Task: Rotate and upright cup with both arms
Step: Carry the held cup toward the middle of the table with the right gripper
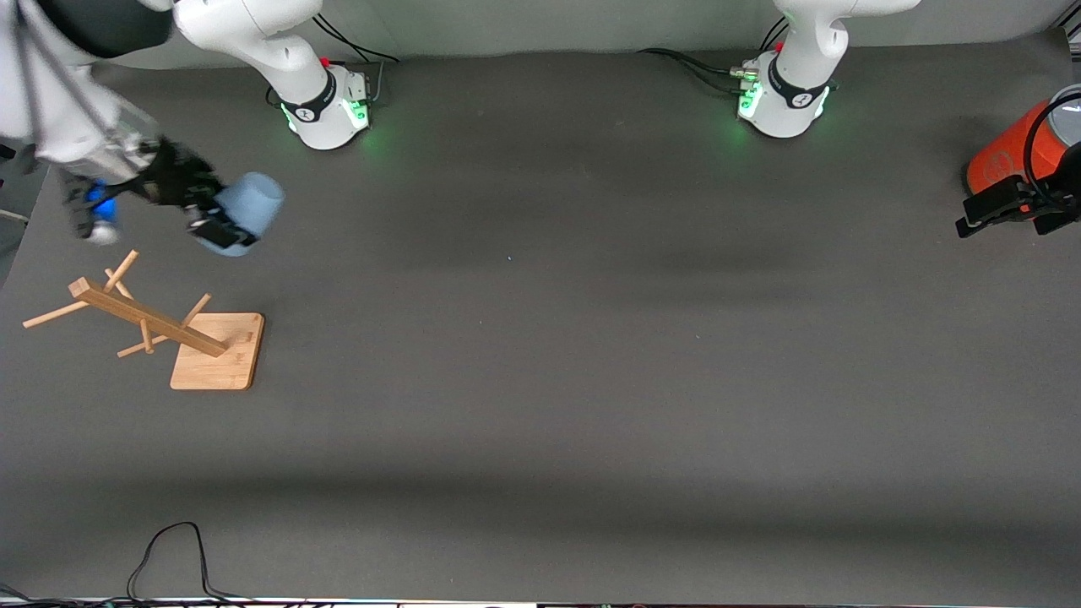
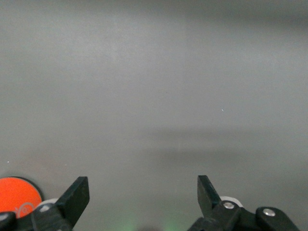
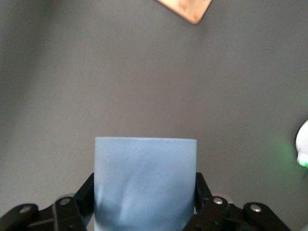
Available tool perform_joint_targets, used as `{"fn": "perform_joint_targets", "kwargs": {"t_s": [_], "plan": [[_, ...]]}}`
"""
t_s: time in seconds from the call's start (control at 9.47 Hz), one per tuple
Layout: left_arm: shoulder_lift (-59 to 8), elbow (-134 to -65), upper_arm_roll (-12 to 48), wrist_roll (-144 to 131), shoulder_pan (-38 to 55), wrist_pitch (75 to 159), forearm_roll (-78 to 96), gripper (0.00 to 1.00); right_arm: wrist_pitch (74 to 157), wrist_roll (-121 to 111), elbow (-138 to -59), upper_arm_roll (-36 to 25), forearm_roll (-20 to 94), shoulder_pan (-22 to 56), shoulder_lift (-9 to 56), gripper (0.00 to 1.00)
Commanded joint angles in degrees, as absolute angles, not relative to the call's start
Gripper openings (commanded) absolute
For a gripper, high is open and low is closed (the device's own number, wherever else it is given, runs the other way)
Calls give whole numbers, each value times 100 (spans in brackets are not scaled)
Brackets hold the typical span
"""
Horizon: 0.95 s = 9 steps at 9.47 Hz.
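My right gripper hangs in the air over the right arm's end of the table, clenched on the light-blue cup, which lies tilted above the wooden peg rack. My left gripper waits with fingers spread wide, holding nothing, beside the orange cylinder; its marking is unreadable.

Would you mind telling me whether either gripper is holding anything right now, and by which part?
The right gripper holds the light-blue cup by its side walls, up above the table. The left gripper is open and holds nothing.
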<state>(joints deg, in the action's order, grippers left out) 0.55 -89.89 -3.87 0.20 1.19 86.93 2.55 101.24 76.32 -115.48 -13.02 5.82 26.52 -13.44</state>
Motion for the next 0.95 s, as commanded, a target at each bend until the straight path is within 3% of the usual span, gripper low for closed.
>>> {"fn": "perform_joint_targets", "kwargs": {"t_s": [0.0,0.42,0.84], "plan": [[211,-9219,-387,105,132,8744,211,100,10099,9229,-10674,-1362,598,3608,-480,62],[193,-9422,-369,97,132,8921,176,100,10125,11773,-8784,-1362,606,4815,1709,62],[158,-9545,-369,88,132,9000,158,100,10512,13444,-7720,-1371,598,5685,3494,62]]}}
